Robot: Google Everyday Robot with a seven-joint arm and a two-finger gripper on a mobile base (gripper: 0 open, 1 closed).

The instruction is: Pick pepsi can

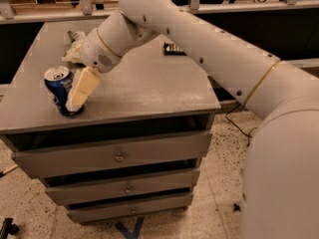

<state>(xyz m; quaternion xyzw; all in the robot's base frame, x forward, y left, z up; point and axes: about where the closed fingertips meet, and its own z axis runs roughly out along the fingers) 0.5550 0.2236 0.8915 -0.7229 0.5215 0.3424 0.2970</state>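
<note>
Leaning beside the shiny cylindrical pepsi can [56,83] is the cream gripper [75,99].

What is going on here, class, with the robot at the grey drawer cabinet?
A robot arm reaches across the top of the cabinet toward the pepsi can. The can stands upright near the front left corner. The gripper is low at the can's right side, right up against it. The can is not yet lifted. A snack bag lies behind it, and a small dark object sits farther back.
</note>
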